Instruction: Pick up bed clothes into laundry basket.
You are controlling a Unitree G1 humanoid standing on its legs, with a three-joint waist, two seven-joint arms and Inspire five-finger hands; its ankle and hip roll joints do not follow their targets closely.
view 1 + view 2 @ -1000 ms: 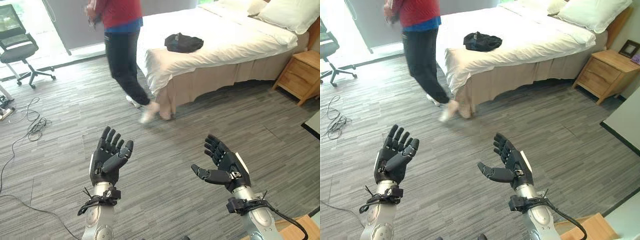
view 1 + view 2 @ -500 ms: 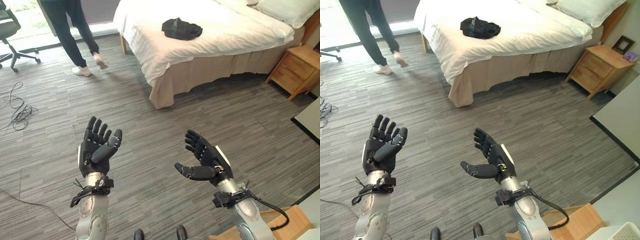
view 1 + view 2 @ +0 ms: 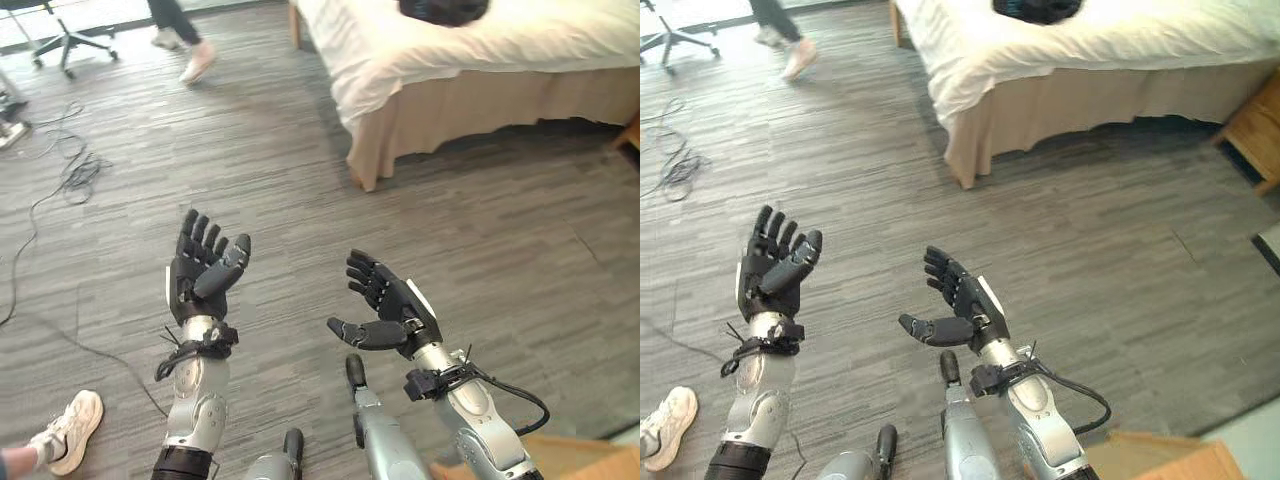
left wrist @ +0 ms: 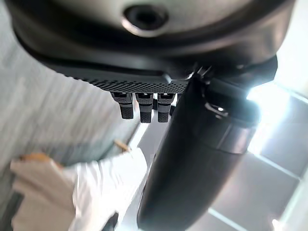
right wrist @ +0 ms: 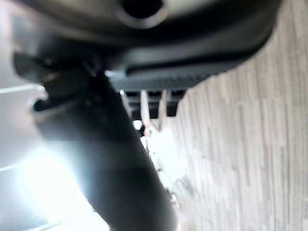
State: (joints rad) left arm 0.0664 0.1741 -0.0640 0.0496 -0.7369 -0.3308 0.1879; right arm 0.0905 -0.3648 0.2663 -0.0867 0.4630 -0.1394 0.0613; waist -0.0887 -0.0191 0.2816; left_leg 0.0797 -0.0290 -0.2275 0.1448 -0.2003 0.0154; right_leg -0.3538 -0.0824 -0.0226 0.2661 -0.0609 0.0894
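A dark piece of clothing (image 3: pixel 443 9) lies on the white bed (image 3: pixel 520 45) a little right of centre, cut off by the picture's upper edge. My left hand (image 3: pixel 203 270) is raised over the grey wood floor, palm inward, fingers straight and spread, holding nothing. My right hand (image 3: pixel 392 312) hovers beside it, also open and bare, thumb pointing left. Both hands are well short of the bed. In the left wrist view the bed (image 4: pixel 82 192) appears past my fingers (image 4: pixel 140 107).
A person's shoes (image 3: pixel 190 58) step away at the far left, near an office chair base (image 3: pixel 68 38). Another person's white shoe (image 3: pixel 62 430) stands at the lower left. Loose cables (image 3: pixel 78 170) lie on the floor. A wooden surface (image 3: pixel 580 458) sits at the lower right.
The camera has tilted down and shifted, so the bed and clothing have slid toward the upper edge. The walking person has gone further off. Both hands stay open.
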